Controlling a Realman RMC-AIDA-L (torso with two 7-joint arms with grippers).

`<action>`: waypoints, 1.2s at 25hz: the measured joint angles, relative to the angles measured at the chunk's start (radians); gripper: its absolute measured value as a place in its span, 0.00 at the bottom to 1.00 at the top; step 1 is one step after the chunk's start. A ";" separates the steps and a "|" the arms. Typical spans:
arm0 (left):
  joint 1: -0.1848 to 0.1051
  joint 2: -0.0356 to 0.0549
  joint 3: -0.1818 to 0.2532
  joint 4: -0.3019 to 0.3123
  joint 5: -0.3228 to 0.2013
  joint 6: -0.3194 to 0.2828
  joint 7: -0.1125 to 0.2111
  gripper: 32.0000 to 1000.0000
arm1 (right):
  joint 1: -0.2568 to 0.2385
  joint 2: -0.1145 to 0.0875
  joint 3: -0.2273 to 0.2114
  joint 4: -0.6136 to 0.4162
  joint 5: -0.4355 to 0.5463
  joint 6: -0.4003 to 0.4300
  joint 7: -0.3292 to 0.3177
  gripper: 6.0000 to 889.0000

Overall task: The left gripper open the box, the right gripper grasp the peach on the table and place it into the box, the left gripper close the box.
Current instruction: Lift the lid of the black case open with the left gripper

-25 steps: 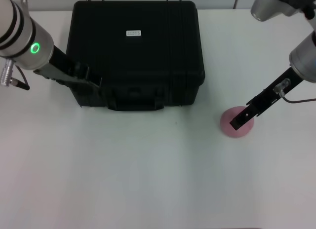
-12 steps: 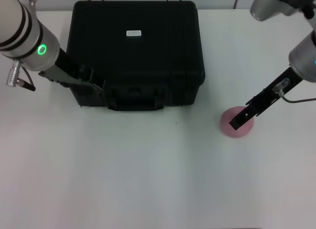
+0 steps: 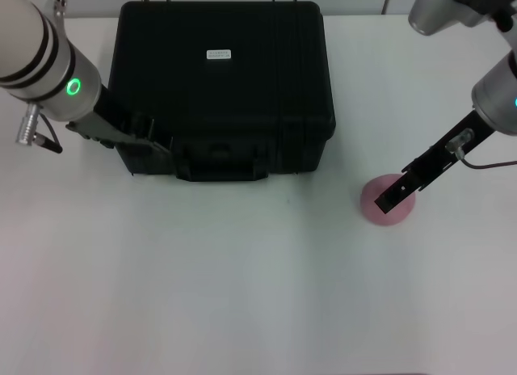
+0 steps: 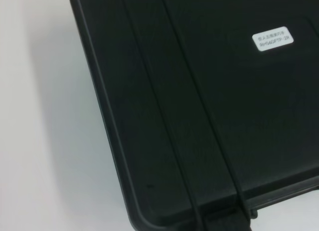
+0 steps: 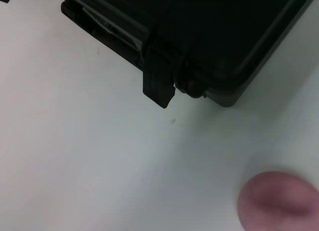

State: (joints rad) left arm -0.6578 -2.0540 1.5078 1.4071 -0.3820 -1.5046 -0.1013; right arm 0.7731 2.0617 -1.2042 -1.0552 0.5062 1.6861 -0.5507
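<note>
- White, plain and wide, the table carries everything; a pale wall strip shows at twelve o'clock.
- A large black hard-plastic box with ribbed sides and a small white label sits at about eleven o'clock from the table's middle, lid down.
- At the box's front corner, around nine o'clock of the case, the left gripper, black on a thick silver arm with a green ring, is close against the latch area; I cannot tell whether its fingers are parted or closed.
- A small round pale pink peach lies on the table at four o'clock from the box, well apart from it.
- The slim black right gripper hangs over the peach; its finger state cannot be told.
- To open well, the left fingers should probably catch under the lid edge and lift evenly.
- Dark-on-dark hides the latches' state; whether the left gripper touches the box is unclear.
</note>
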 joint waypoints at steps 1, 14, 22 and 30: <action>0.000 0.0000 0.000 -0.002 0.000 0.001 0.000 0.83 | 0.000 0.000 0.000 0.000 0.000 0.000 0.000 0.93; -0.012 0.0000 0.003 -0.031 -0.001 0.006 0.010 0.83 | 0.000 0.000 0.000 0.001 0.000 -0.008 0.000 0.93; -0.013 0.0000 0.003 -0.031 -0.002 0.005 0.010 0.82 | 0.000 0.000 0.000 0.001 0.000 -0.008 0.000 0.93; -0.014 0.0000 0.003 -0.026 0.004 -0.003 0.010 0.76 | 0.000 0.000 0.000 0.001 0.000 -0.008 0.000 0.93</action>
State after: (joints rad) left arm -0.6716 -2.0540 1.5109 1.3812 -0.3781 -1.5072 -0.0916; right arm 0.7731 2.0617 -1.2041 -1.0538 0.5062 1.6781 -0.5507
